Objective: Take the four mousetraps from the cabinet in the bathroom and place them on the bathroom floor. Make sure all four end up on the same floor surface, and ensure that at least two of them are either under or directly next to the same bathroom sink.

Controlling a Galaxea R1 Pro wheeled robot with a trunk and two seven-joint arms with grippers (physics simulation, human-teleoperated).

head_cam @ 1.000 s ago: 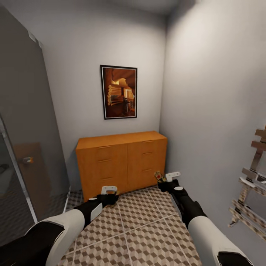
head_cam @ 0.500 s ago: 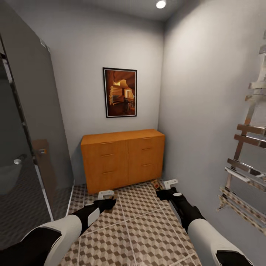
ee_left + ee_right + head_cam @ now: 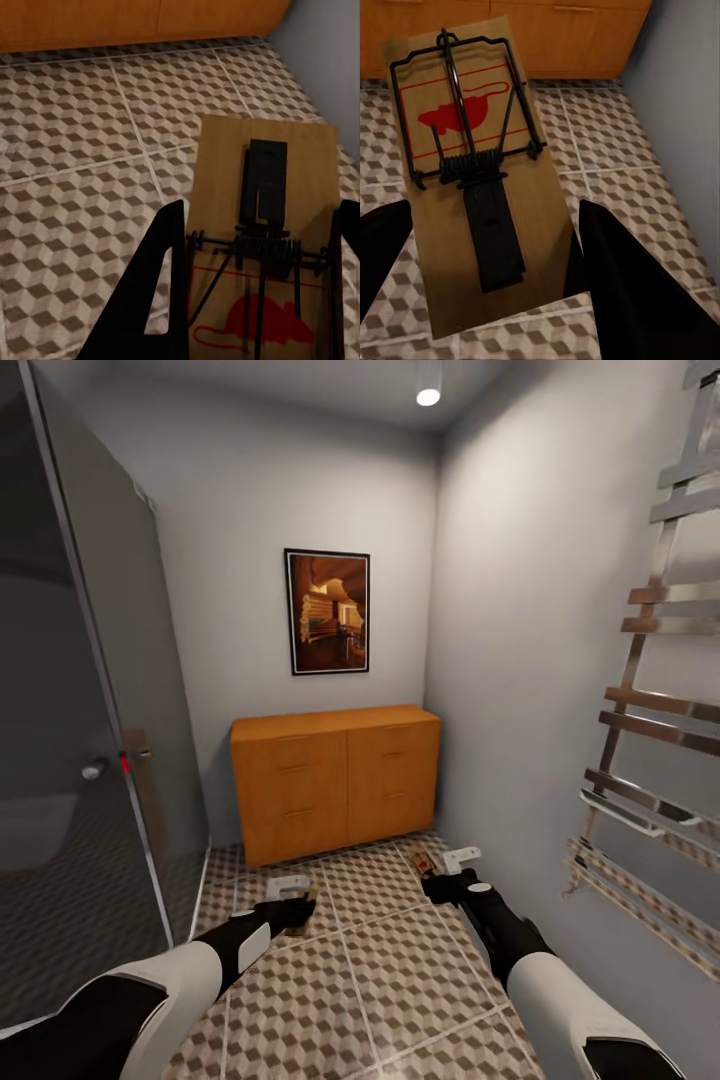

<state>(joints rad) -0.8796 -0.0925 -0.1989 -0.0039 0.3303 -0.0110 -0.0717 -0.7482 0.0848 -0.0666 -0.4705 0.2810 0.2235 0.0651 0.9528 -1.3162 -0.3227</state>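
Nearest to me, both arms reach forward over the tiled floor. My left gripper has its two black fingers clamped on either side of a mousetrap, a wooden board with a red mouse print and a wire spring, held above the cube-patterned tiles. My right gripper is likewise closed on a second mousetrap, its board pinched between the dark fingers with the wire bar end pointing toward the cabinet. From the head camera, the left gripper sits low on my left and the right gripper on my right, near the grey wall. Beyond them the orange cabinet stands against the back wall, its drawers all shut. A framed picture hangs above it. A glass shower screen runs along my left, and a chrome towel rail is mounted on the right wall.
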